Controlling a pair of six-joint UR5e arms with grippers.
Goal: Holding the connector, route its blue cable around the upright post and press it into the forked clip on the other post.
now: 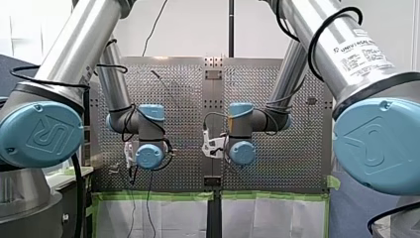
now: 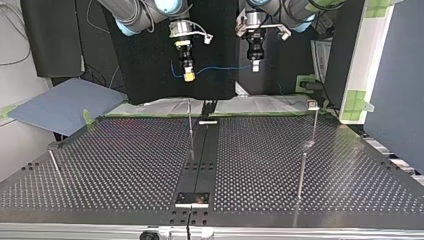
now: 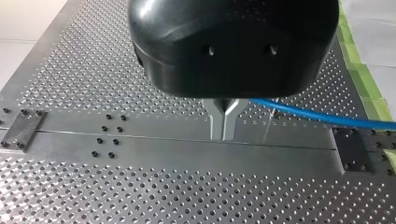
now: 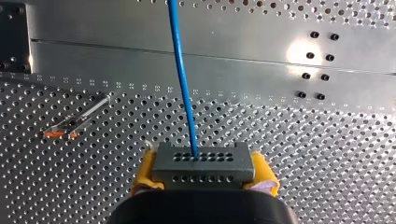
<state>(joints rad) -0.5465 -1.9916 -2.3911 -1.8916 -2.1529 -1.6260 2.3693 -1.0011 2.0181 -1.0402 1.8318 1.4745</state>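
Perforated table [image 1: 178, 99] is filling the front view; my left arm [image 1: 74, 44] and my right arm [image 1: 341, 44] are reaching over it, their grippers unreadable here.

Top view — right gripper [image 2: 189, 76] and left gripper [image 2: 255, 66] are hovering high, with the blue cable [image 2: 220, 68] sagging between them, well above the upright post [image 2: 190, 125] and what I take for the forked clip [image 2: 312, 104].

Left wrist view: metal fingers [image 3: 215, 123] are pressing together, apparently pinching the cable.

Right wrist view: yellow pads [image 4: 145, 170] are clamping the connector [image 4: 204, 163].

Risk — a tight pull round the post could be dragging the cable through the left pinch, or bending the thin post.
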